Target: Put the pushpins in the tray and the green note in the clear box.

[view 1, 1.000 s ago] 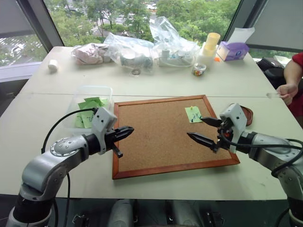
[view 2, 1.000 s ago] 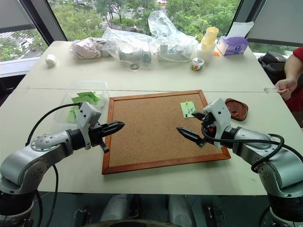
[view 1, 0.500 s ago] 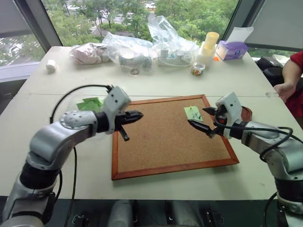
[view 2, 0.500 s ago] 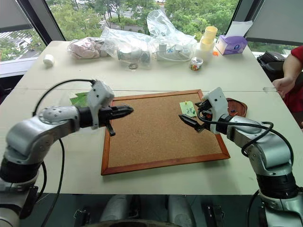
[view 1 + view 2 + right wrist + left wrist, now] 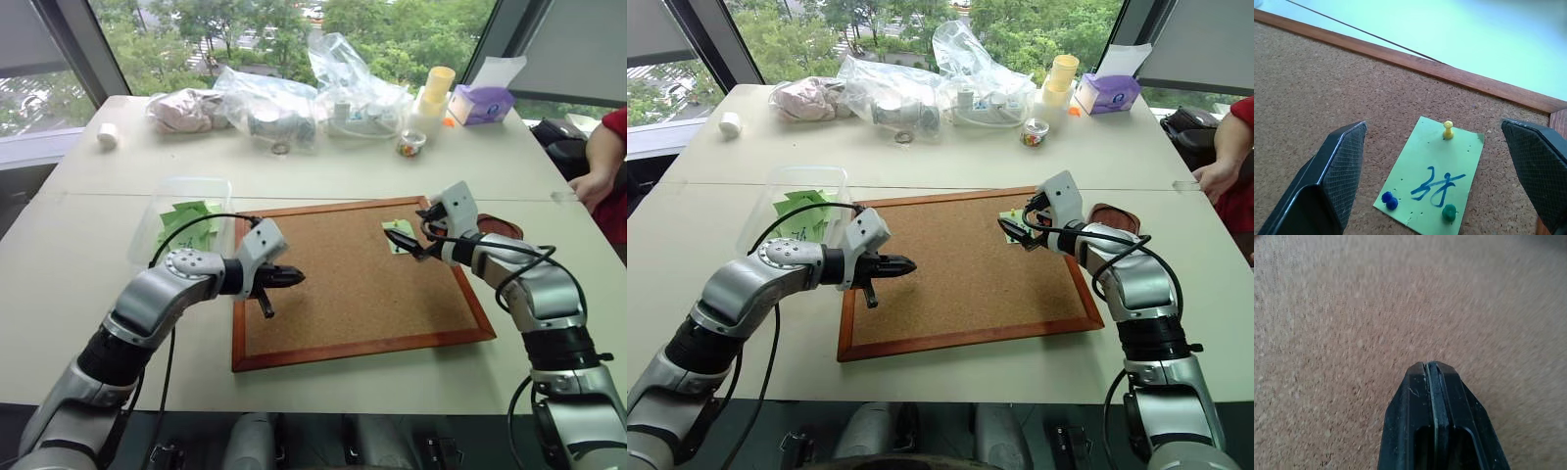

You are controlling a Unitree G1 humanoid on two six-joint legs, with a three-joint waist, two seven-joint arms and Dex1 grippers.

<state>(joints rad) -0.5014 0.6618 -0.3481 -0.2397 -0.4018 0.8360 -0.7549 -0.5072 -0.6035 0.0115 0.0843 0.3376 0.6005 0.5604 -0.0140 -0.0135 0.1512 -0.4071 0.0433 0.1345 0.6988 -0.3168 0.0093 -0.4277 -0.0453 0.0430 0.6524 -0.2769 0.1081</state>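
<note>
The green note (image 5: 1430, 186) is lying flat on the corkboard (image 5: 353, 284) near its far right corner, a blue scribble in its middle. Pushpins are holding it down — a yellow pushpin (image 5: 1448, 129) at the edge farthest from the right gripper (image 5: 1449, 176), a green pushpin (image 5: 1449, 212) and a blue pushpin (image 5: 1389, 199) at the nearer edge. The right gripper is hanging just above the note with its fingers spread wide, one finger (image 5: 1339, 166) showing on each side of the paper in the wrist view, neither touching it.

Just beyond that gripper's wrist, off the board's right edge, the tray (image 5: 1114, 217) is sitting on the table (image 5: 392, 176).

The left gripper (image 5: 294, 278) is hovering over the board's left part, well apart from the note, its fingers pressed together on nothing — the wrist view is showing bare cork beneath the tips. Behind its arm, beside the board's far left corner, the clear box (image 5: 181, 215) is holding several more green notes (image 5: 186, 213).

A person's hand (image 5: 591, 186) is resting at the table's right edge.
</note>
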